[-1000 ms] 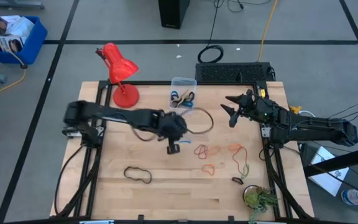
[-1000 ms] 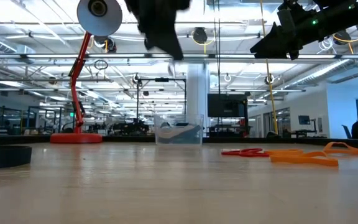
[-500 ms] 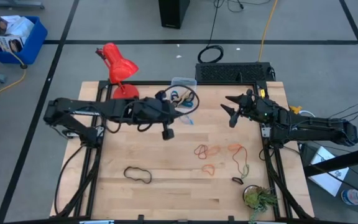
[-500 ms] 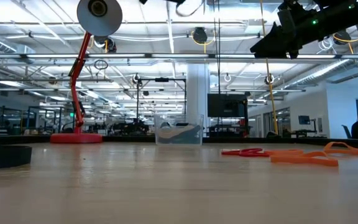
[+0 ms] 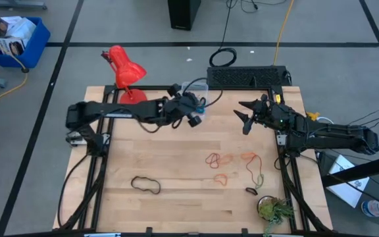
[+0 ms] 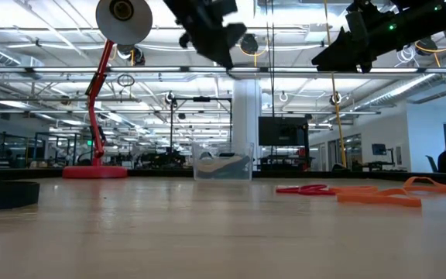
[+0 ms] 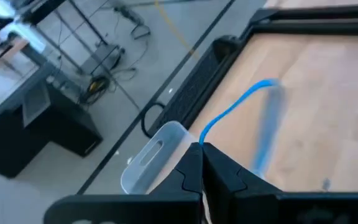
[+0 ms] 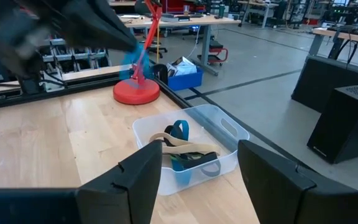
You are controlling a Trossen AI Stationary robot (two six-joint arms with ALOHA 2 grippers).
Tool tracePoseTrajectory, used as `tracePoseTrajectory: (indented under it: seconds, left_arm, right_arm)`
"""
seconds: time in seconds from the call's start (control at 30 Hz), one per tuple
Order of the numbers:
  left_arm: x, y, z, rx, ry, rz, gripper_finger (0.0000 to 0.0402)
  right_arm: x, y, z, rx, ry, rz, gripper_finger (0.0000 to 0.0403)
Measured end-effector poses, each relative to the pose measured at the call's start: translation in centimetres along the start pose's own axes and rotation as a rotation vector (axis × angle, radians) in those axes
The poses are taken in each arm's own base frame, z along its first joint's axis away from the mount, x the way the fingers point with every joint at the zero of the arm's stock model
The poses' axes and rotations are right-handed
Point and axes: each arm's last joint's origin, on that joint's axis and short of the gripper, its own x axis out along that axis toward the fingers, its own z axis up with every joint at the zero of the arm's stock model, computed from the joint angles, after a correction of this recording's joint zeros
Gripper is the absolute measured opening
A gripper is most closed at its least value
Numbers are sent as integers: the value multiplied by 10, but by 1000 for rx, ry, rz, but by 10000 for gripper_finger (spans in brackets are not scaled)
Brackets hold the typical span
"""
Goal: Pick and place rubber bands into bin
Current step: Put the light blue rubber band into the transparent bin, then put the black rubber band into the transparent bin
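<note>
Wooden tabletop (image 5: 176,164): left hand (image 7: 201,149) pinching thin blue rubber band (image 7: 229,115) above small clear plastic bin (image 8: 191,146), ready to drop; right hand (image 5: 244,113) agape, waiting nearby.

Rubber bands (image 8: 180,149) in bin (image 8: 229,134)

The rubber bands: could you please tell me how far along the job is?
Done: a few bands lie in the bin. In hand: the left end effector, shut on a blue band, is above the bin. Left: the orange and red bands and a black band lie on the table.
</note>
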Motion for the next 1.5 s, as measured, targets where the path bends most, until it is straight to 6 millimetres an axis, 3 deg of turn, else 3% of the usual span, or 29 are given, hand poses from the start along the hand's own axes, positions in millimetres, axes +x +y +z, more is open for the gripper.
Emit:
tracePoseTrajectory:
  seconds: [0.37, 0.6, 0.83, 1.33, 1.5]
  left_arm:
    - [88, 5, -49, -64, 216, 50, 8]
    - [120, 0, -77, -87, 318, 5, 13]
    - [129, 3, -84, -63, 342, 6, 7]
    - [125, -1, -80, 15, 316, -7, 74]
    - [120, -1, -72, 29, 279, -12, 119]
  right_arm:
    - [0, 0, 0, -1, 3, -1, 208]
    - [0, 0, 0, -1, 3, -1, 208]
    - [0, 0, 0, -1, 3, -1, 208]
    - [0, 0, 0, -1, 3, -1, 208]
    - [0, 0, 0, -1, 3, -1, 208]
